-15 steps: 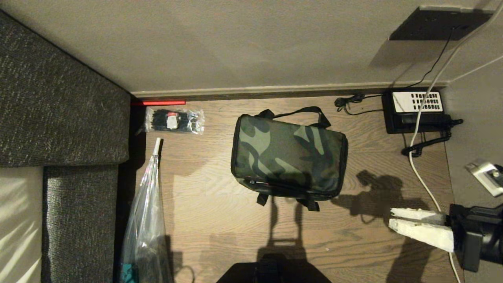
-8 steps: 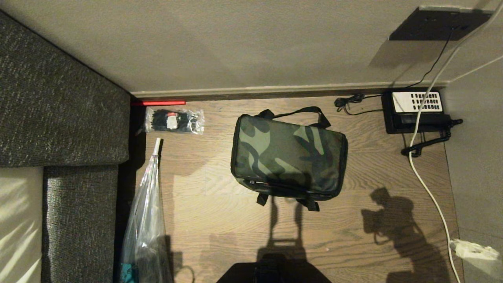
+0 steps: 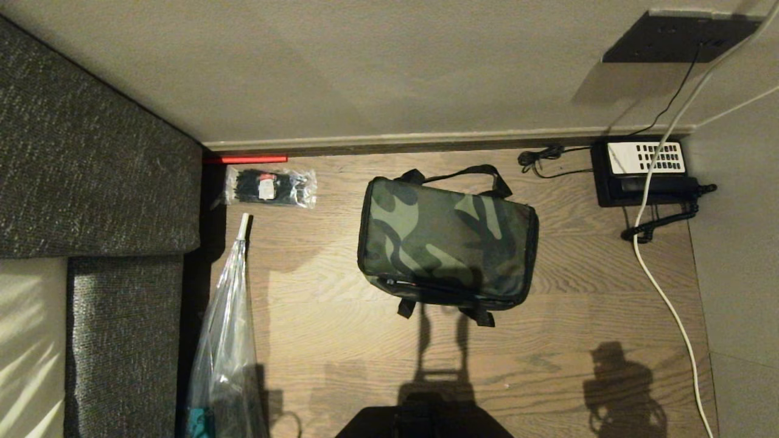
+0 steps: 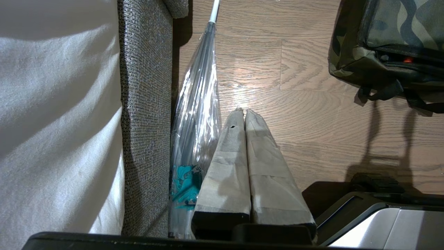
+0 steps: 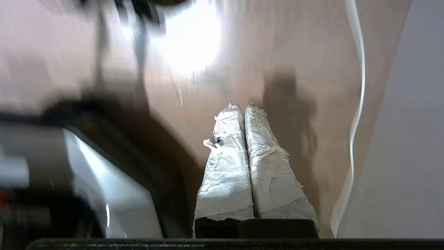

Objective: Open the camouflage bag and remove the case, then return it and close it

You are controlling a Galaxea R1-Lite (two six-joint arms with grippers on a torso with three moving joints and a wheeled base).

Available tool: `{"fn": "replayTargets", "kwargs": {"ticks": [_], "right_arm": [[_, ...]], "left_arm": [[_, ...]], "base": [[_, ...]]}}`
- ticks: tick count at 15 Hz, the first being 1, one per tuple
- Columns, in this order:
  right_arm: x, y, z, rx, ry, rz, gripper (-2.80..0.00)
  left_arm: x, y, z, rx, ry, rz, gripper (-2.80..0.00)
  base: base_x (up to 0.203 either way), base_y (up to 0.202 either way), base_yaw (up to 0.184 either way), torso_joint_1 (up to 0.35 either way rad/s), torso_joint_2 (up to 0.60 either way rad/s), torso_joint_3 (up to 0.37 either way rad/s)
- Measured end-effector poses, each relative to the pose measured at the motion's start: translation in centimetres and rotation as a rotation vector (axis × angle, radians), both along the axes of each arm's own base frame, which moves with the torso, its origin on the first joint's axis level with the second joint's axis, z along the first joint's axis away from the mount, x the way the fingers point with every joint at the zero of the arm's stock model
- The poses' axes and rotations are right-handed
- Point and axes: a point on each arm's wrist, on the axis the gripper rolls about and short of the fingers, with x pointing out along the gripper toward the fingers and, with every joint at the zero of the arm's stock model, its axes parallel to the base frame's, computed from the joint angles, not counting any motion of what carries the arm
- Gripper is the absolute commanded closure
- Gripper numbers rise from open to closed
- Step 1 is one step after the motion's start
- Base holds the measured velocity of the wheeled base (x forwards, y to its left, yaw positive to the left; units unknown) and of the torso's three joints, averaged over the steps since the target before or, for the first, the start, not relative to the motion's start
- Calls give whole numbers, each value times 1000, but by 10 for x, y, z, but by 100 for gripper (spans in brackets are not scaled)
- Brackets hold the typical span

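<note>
The camouflage bag (image 3: 447, 243) is seen lying on the wooden floor (image 3: 341, 340), zipped shut, with one black carry strap (image 3: 453, 175) arched at its wall-side edge and two short strap ends at the opposite edge. The case cannot be seen anywhere; whether it is inside the bag cannot be told. A small clear packet of black ties (image 3: 270, 187) is placed well apart from the bag, on its left, near the skirting board. A folded clear umbrella (image 3: 226, 328) is laid along the grey upholstered furniture (image 3: 97, 182), further from the bag than the packet. On the bag's other side, a black telephone (image 3: 645, 173) with a white keypad panel is set against the wall, and a white cable (image 3: 663, 292) is run across the floor past it.

Neither arm is caught in the head view. In the left wrist view the left pincer (image 4: 242, 113) is shown with its taped fingers pressed together, empty, above the floor beside the umbrella (image 4: 197, 114), the bag's corner (image 4: 385, 45) well apart from it. In the right wrist view the right pincer (image 5: 242, 106) is likewise shown closed on nothing, its wrapped fingers touching, above bare floor near the white cable (image 5: 357, 104).
</note>
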Motion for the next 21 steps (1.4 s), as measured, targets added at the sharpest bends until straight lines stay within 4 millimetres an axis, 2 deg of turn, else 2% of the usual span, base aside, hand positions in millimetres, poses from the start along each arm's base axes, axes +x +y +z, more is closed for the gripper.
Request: {"fn": "replayTargets", "kwargs": {"ticks": [6,17,21], "right_arm": [[-18,0,-13,54,-195,-21,0],[-20,0,-14,60,-219,-22,0],[-20,0,-14,59,-219,-22,0]], "left_arm": [[0,0,0,1,0,0,0],[0,0,0,1,0,0,0],[0,0,0,-5,0,0,0]], "base": [[0,0,0,0,0,0],[0,0,0,0,0,0],[0,0,0,1,1,143]]}}
